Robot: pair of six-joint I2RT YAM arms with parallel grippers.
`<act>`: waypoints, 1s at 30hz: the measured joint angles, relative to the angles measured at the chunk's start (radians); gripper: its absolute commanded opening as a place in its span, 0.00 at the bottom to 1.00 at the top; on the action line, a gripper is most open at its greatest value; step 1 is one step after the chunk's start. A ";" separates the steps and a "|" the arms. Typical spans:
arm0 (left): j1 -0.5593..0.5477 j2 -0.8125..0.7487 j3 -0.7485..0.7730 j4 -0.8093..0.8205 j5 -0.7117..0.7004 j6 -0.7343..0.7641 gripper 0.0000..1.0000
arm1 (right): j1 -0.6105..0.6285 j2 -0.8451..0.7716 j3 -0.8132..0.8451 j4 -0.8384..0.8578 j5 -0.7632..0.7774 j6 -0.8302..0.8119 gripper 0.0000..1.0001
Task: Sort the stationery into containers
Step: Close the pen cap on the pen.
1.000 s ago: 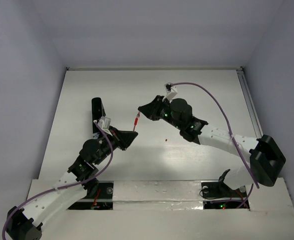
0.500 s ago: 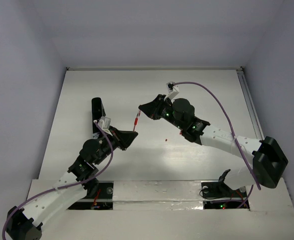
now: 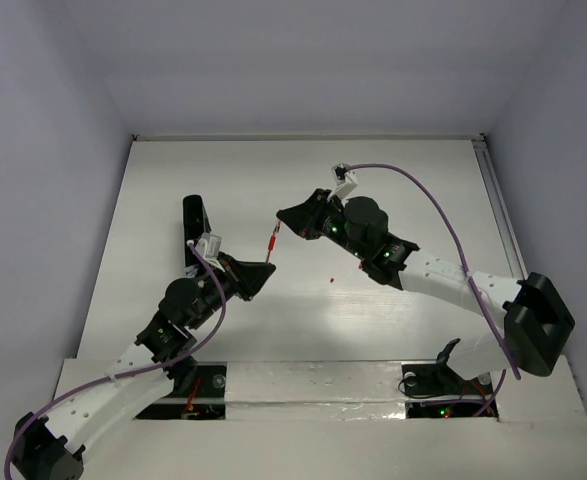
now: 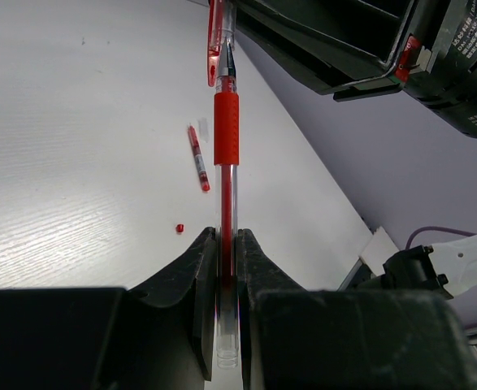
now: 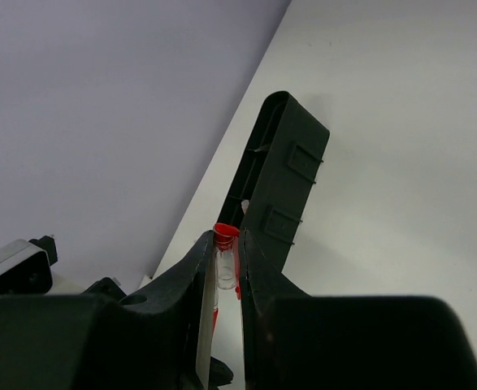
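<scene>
Left pincer (image 4: 226, 244) pinching red pen (image 4: 226, 130) barrel; right pincer (image 5: 225, 244), straight ahead, pinching cap end (image 5: 226, 231); handover needing firm right grip before left releasing.

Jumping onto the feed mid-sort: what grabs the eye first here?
A red pen is held up over the middle of the table, with the left gripper and right gripper each having jaws shut on one end. Just left of them sits the long black box. A tiny red piece lies loose to the right of the pen.
</scene>
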 measured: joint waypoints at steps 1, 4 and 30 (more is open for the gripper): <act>0.000 0.000 0.000 0.000 0.001 0.000 0.00 | 0.000 0.000 0.000 0.000 0.001 0.000 0.00; 0.000 -0.003 0.000 0.000 0.002 0.000 0.00 | 0.000 0.006 0.003 0.000 0.008 0.000 0.00; 0.000 -0.027 0.000 -0.008 0.002 0.000 0.00 | 0.000 0.022 0.017 0.031 0.014 0.016 0.00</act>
